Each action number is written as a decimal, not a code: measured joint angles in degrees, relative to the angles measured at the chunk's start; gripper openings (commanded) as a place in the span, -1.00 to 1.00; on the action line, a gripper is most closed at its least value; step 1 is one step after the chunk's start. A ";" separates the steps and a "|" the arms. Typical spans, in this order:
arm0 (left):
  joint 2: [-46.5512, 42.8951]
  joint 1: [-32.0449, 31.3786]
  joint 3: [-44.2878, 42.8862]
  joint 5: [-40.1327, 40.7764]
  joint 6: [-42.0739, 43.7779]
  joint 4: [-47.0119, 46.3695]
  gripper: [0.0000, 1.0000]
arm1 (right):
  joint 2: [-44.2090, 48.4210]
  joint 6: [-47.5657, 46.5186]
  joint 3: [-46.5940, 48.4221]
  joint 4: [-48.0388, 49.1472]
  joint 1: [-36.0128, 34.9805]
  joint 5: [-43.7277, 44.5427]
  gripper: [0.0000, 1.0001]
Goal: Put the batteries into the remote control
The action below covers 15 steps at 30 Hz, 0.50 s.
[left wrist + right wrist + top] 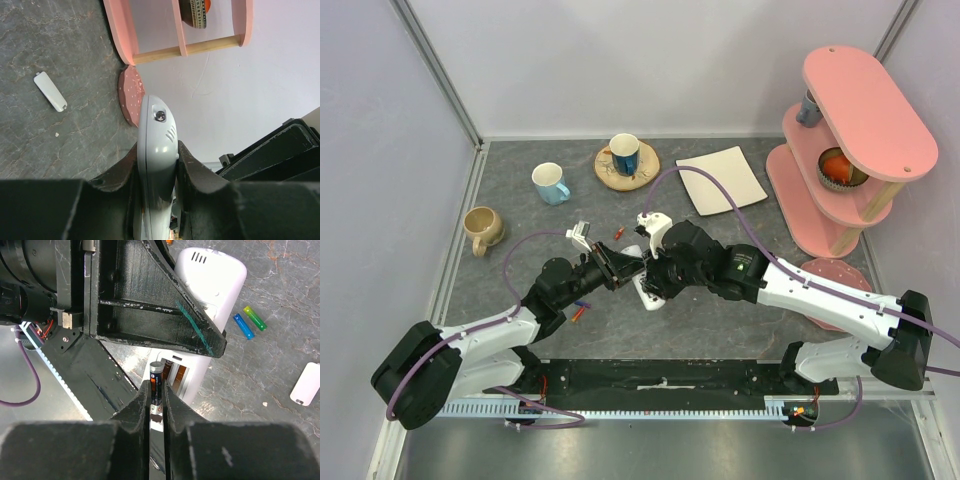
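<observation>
remote control (220,295) showing plain white | blue battery (243,326) and green-yellow battery (255,318) popping bright | dark battery (156,380) wearing a small orange marking | cover (50,91) lying white | table (30,40) looking grey, marbled | shelf (860,120) glowing pink | disc (131,95) showing pink, white-speckled

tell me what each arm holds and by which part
Left fingers clamp the remote control just behind its rounded end; right fingers pinch a battery along its body, one end poking out.

Mid-bench blocked: left claw (157,152) gripping remote control (215,285) meets right claw (157,388) pinching a battery (156,374). Far side lined by mugs (550,183), white plate (722,180), pink shelf (845,150). Bare bench (710,335) lies open between arms and near edge.
</observation>
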<state>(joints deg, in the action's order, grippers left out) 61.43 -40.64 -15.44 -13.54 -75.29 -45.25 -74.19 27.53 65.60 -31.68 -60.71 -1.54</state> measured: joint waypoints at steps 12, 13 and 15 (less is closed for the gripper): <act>-0.13 0.00 0.02 0.00 0.00 0.07 -0.96 | 0.00 -0.02 0.35 -0.70 0.02 0.15 -1.00; -0.17 0.00 0.07 -0.02 0.00 -0.07 -0.96 | 0.00 -0.02 0.81 -1.44 0.02 0.26 -1.00; -0.42 0.00 0.33 0.04 0.00 -0.87 -0.96 | 0.00 -0.02 2.19 -3.41 0.11 0.37 -1.00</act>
<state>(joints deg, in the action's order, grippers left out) 61.01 -40.64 -15.11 -13.50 -75.29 -46.13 -74.19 27.51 67.79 -35.09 -60.60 -1.17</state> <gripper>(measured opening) 0.315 0.141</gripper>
